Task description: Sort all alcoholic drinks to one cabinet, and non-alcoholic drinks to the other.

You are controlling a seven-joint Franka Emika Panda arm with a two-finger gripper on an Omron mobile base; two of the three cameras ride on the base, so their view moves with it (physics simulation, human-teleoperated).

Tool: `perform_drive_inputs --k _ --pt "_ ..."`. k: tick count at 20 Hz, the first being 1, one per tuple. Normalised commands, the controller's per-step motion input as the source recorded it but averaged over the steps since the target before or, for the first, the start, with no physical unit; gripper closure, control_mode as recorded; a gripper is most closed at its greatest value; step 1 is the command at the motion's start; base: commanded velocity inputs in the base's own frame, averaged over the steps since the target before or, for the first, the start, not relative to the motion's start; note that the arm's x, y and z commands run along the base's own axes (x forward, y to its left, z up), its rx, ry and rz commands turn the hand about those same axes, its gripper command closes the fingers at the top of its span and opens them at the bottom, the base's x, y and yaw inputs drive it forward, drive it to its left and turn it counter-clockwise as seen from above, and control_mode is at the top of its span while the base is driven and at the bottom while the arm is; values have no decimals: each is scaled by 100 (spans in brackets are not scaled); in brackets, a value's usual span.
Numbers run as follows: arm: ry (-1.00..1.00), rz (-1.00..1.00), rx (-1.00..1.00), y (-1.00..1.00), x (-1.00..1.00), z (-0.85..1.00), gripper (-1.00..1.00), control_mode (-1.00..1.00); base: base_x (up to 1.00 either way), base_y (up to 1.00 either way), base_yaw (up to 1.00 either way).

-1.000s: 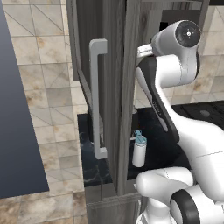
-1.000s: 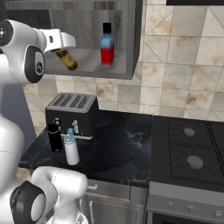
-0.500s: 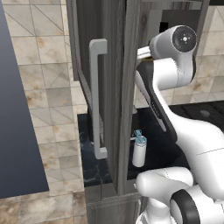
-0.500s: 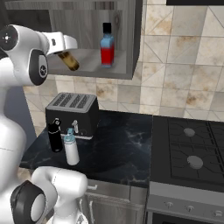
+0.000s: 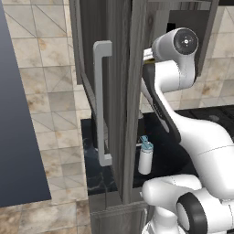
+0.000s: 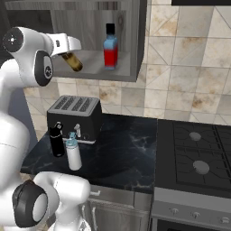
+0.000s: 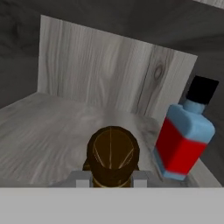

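**Two alcoholic drinks meeting at the open cabinet**

The gripper (image 7: 112, 181) is clamping the amber beer bottle (image 7: 113, 158), which is pointing into the cabinet (image 6: 137, 49). Just right of the hand, the hand view is showing the red bottle (image 7: 181, 142) tilted, blue-shouldered, black-capped; the right base view is showing it upright on the shelf. Below the hand, the white bottle (image 6: 73, 151) and black bottle (image 6: 57, 140) are standing by a toaster (image 6: 74, 115).

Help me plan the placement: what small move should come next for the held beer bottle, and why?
Probably ease the end effector further into the cabinet and tip the amber beer bottle upright. It is gripped, tilted at the shelf's front edge, and bare shelf lies left of the red bottle.
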Motion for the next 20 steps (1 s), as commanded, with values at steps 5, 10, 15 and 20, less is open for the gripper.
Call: perform_drive_inputs --k 5,10,15,20 --pt "0 0 0 6 20 -1 100 -100 0 0 0" --pt "0 0 0 5 20 -3 100 -100 0 0 0" --pt "0 0 0 3 20 -3 100 -100 0 0 0" --pt "0 0 0 2 20 -2 100 -100 0 0 0"
